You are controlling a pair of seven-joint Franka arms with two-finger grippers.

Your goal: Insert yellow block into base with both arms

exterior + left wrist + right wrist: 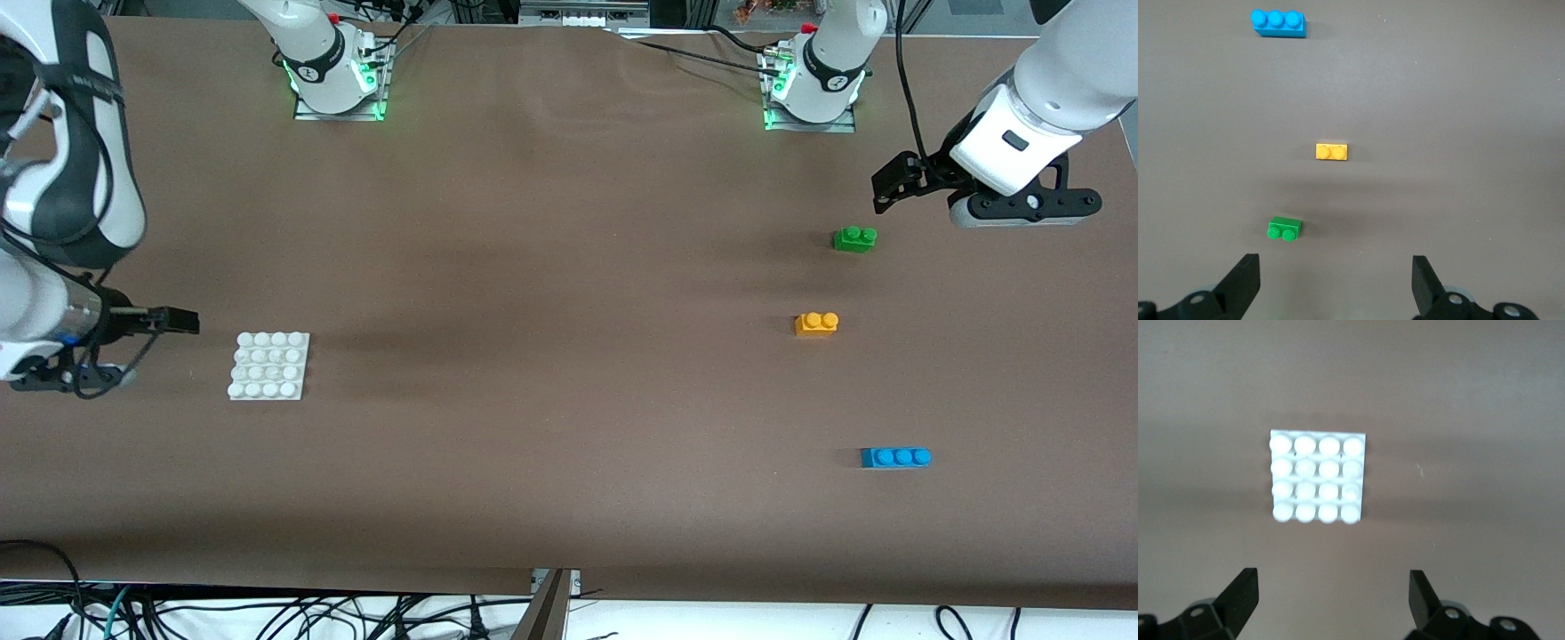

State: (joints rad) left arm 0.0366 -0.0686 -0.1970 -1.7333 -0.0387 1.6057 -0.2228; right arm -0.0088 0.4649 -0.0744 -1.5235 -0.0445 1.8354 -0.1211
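Observation:
The yellow block (816,324) lies on the brown table toward the left arm's end, studs up; it also shows in the left wrist view (1331,152). The white studded base (269,365) lies flat toward the right arm's end and shows in the right wrist view (1317,477). My left gripper (886,185) is open and empty, over the table beside the green brick; its own view shows the jaws wide apart (1336,273). My right gripper (187,321) is open and empty, just beside the base at the table's end, jaws wide apart (1333,590).
A green two-stud brick (854,239) lies farther from the front camera than the yellow block. A blue three-stud brick (895,457) lies nearer. Both show in the left wrist view, green (1285,229) and blue (1278,23). The arm bases stand along the table's back edge.

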